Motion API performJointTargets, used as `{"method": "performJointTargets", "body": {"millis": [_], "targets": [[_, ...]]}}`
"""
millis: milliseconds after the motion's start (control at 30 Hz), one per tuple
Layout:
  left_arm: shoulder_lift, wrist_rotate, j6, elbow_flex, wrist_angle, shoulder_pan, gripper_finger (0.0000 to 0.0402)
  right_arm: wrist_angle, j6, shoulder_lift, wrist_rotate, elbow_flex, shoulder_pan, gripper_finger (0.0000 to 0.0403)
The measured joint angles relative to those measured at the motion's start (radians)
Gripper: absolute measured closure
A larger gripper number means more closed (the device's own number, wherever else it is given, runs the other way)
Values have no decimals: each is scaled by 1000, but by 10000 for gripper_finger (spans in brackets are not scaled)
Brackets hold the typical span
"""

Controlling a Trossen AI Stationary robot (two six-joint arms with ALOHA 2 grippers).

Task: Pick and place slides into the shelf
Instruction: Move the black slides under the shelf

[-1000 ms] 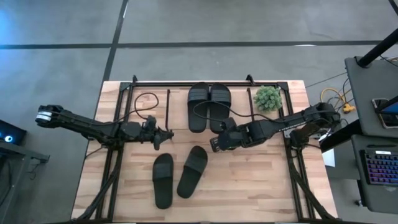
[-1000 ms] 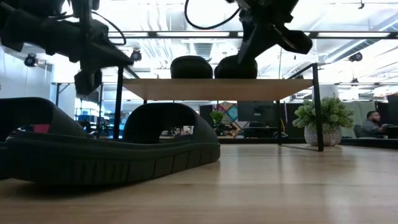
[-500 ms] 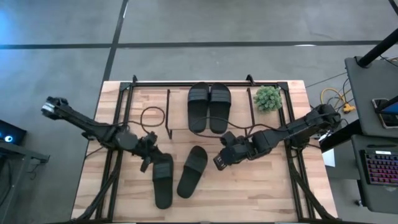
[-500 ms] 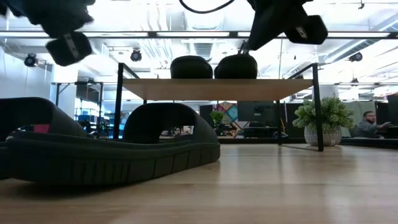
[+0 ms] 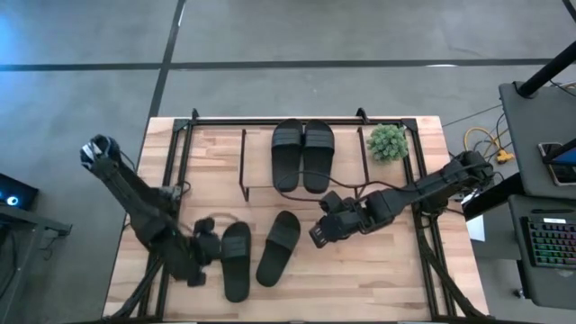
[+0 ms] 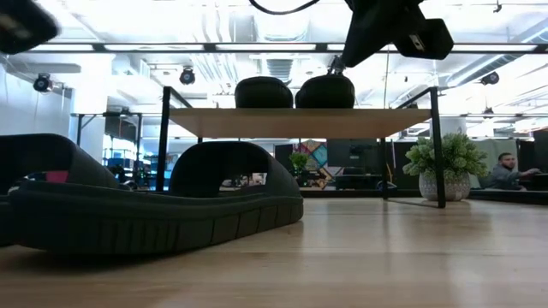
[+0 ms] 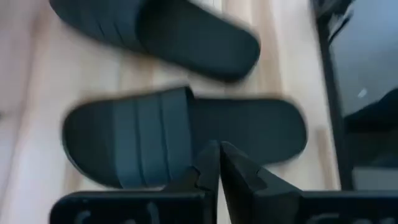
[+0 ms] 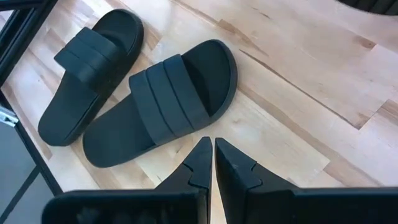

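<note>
Shelf: it stands at the far side of the table, a potted plant at its right end.
Stowed pair: two slides lie side by side on the shelf's top board, long axes running front to back.
Loose pair: the left slide and the right slide lie flat on the table in front of the shelf, apart from each other, straps up.
Heading: the left slide's long axis runs nearly straight toward the shelf; the right slide leans, its far end tipped to the right.
My left gripper: fingers pressed together with nothing between them, well above the table beside the left slide on the side away from its partner.
My right gripper: fingertips also together and empty, just to the right of the right slide.
Step, as I judge it: two stowed, two to go; I am reaching for the loose pair.
Next move: spread my left gripper's fingers, turn them across a slide's width, then descend onto a strap or side edge.
</note>
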Motion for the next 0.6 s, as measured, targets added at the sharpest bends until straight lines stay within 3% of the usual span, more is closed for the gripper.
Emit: {"method": "performJointTargets", "body": {"millis": [267, 600], "targets": [[200, -46, -228, 42, -5, -78, 391, 0, -26, 0, 22, -2, 9, 390], [314, -84, -147, 157, -36, -78, 270, 0, -37, 2, 22, -3, 16, 390]]}}
